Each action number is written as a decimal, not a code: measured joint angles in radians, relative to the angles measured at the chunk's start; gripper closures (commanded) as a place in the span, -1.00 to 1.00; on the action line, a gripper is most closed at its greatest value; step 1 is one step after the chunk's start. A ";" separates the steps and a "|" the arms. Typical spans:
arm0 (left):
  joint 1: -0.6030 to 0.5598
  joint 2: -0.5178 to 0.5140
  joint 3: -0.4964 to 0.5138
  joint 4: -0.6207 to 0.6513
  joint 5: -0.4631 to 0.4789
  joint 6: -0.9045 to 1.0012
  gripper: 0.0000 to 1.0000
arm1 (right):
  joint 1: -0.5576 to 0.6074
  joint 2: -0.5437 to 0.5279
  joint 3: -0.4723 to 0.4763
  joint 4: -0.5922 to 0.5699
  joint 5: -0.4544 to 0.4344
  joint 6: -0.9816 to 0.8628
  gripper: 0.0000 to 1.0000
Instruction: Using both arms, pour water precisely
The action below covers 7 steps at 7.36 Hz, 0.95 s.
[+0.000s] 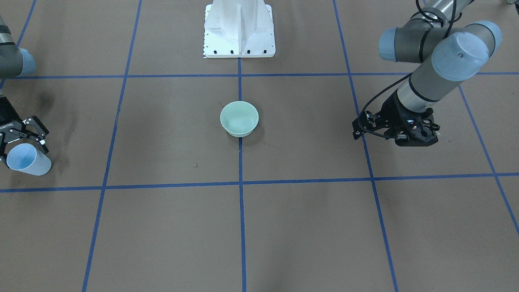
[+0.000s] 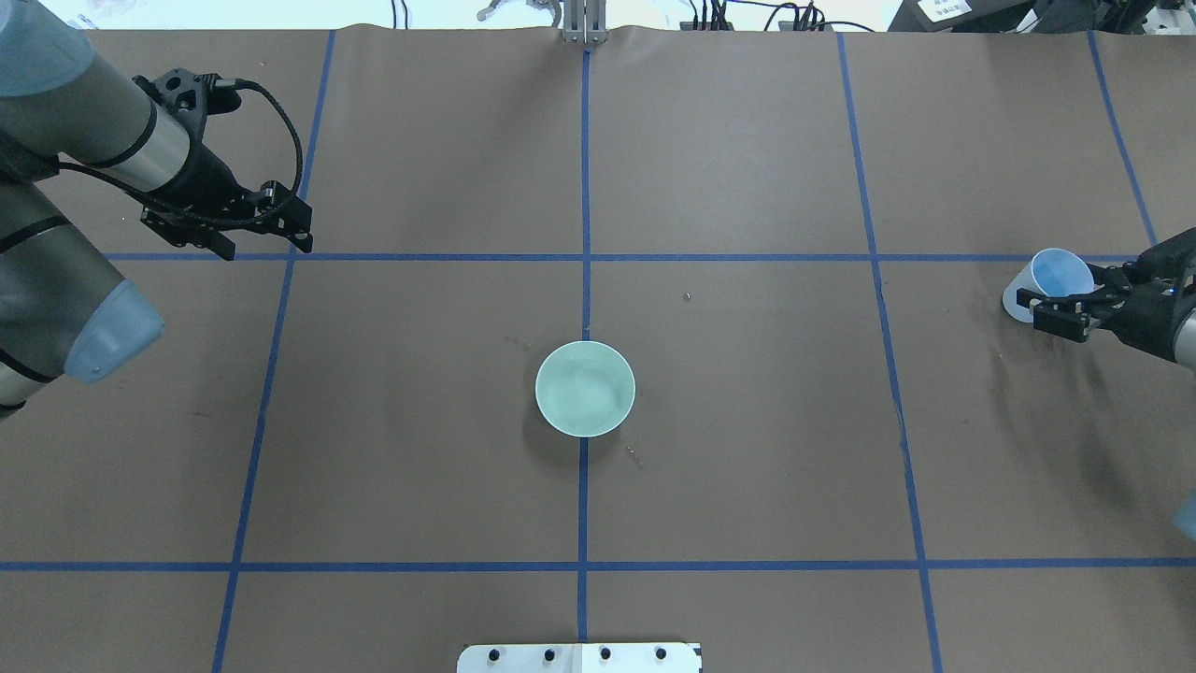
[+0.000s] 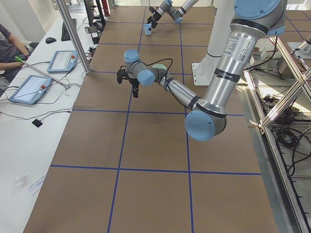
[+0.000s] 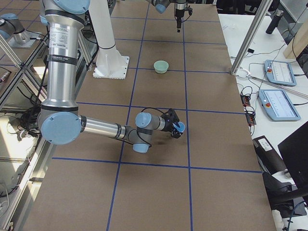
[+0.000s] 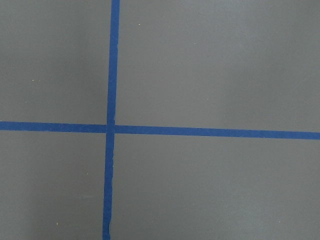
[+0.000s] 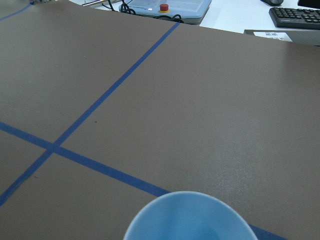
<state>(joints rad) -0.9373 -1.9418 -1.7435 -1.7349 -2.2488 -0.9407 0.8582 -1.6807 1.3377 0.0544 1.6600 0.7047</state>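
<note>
The right gripper (image 2: 1054,309) is open at the pale blue plastic cup (image 2: 1060,274), with the mouth facing up and the axis roughly upright, at the far right end of the brown paper-covered counter (image 2: 747,421). The mint-green round bowl (image 1: 240,132) is sitting at the counter's centre, well apart from the cup, toward the robot's left and slightly nearer its base. The coming transfer is therefore likely running leftward. No water is showing in the bowl; the cup's content cannot be determined. The left gripper (image 1: 414,138) is hanging over a blue tape crossing (image 5: 109,127), also well apart from the bowl, carrying nothing visible. It is spread wide open.
</note>
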 measured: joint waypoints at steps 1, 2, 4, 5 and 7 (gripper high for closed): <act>0.000 0.000 0.000 0.000 0.000 -0.001 -0.98 | 0.001 -0.020 0.005 0.021 0.013 0.000 -0.98; 0.000 0.000 -0.001 0.000 0.000 -0.001 -0.98 | 0.002 -0.041 0.008 0.046 0.022 -0.001 -0.98; 0.000 0.001 -0.001 0.000 0.000 -0.001 -0.98 | 0.004 -0.076 0.014 0.077 0.028 -0.002 -0.98; 0.000 0.001 -0.001 0.000 0.000 -0.002 -0.98 | 0.005 -0.099 0.020 0.095 0.032 -0.002 -0.98; 0.001 0.001 -0.001 0.000 0.003 -0.005 -0.98 | 0.030 -0.148 0.038 0.127 0.076 -0.001 -0.98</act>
<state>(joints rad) -0.9359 -1.9408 -1.7441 -1.7349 -2.2461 -0.9452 0.8878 -1.8284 1.3756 0.1812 1.7362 0.7035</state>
